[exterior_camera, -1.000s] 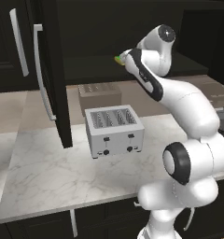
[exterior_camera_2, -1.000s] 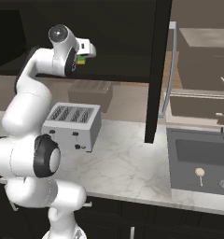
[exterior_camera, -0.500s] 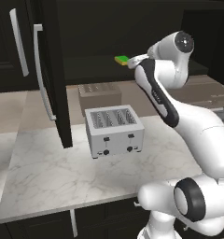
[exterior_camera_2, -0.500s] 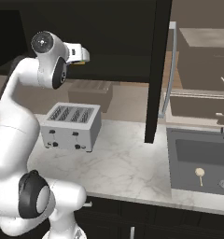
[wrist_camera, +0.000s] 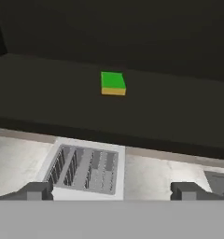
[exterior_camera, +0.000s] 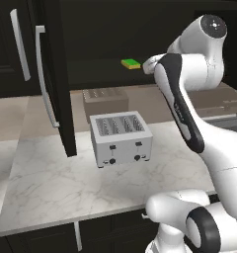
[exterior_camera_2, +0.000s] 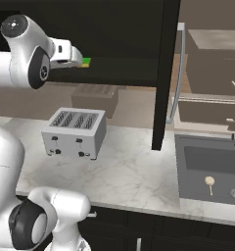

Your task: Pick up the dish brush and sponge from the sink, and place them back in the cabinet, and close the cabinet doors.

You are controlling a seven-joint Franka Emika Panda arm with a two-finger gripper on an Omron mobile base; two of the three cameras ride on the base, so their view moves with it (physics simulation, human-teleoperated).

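Marble tabletop point(exterior_camera: 66, 188) is carrying a toaster point(exterior_camera: 121, 138) below the open cabinet point(exterior_camera: 100, 44), where the sponge point(wrist_camera: 113, 83) is lying mid-shelf, apart from your claw point(wrist_camera: 111, 190), which is standing wide and holding nothing. The dish brush point(exterior_camera_2: 209, 184) is lying in the sink point(exterior_camera_2: 207, 162). Swinging down toward it, you would be risking clipping the open cabinet doors point(exterior_camera_2: 166, 73) or the toaster.

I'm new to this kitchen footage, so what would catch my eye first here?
The bright green sponge lies alone on the dark shelf of the open cabinet, the open gripper drawn back from it above the silver toaster. On the right, the dish brush lies on the floor of the dark sink.
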